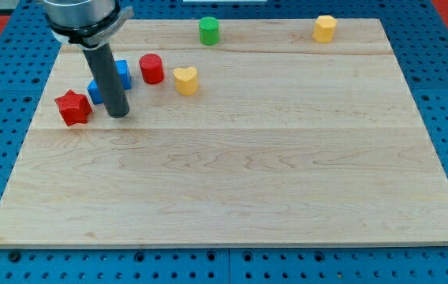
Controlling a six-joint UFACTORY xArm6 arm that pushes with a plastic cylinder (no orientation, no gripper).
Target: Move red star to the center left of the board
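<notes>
My tip point(118, 115), a bare rod with no jaws to open or close, stands just right of the red star point(73, 107) near the board's point(287, 189) left edge, so any finishing push should be short, nudging toward the view's bottom-left.
</notes>
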